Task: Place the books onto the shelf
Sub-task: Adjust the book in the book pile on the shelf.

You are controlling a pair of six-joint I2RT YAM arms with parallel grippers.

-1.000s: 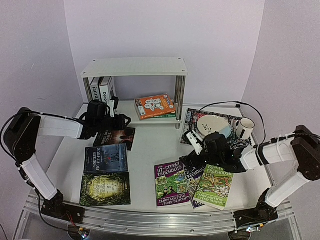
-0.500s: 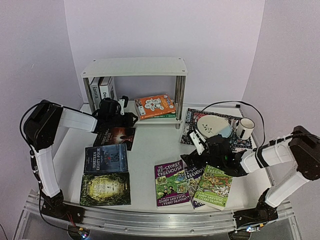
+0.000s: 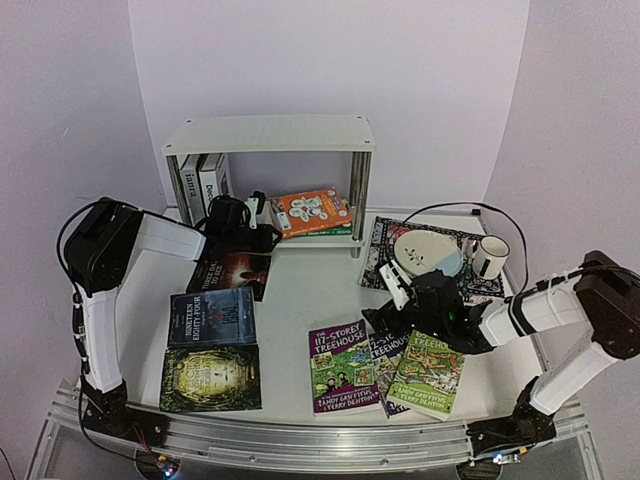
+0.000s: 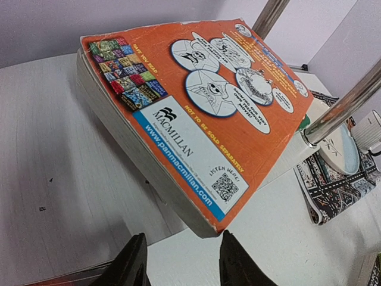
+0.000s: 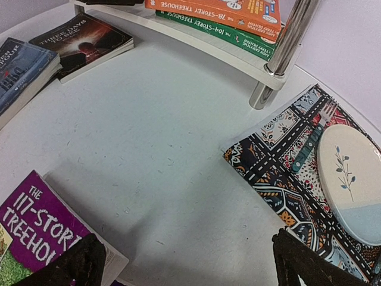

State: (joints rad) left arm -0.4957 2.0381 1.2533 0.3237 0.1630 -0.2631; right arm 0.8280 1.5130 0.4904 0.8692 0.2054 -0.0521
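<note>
Before the orange book [image 4: 196,113], the left hand [image 4: 184,244] stands half-open, empty.

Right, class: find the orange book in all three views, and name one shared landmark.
Top external: orange book mid-picture, on the shelf, lower board.
Left wrist: orange book fills the middle.
Right wrist: orange book at top edge, atop a green book.
Shared landmark: chrome post beside it.

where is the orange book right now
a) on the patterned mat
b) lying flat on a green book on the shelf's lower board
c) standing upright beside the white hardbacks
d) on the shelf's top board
B: the orange book lies flat, cover up, on top of a green book, and both rest on the lower board of the shelf, under the top board.
</note>
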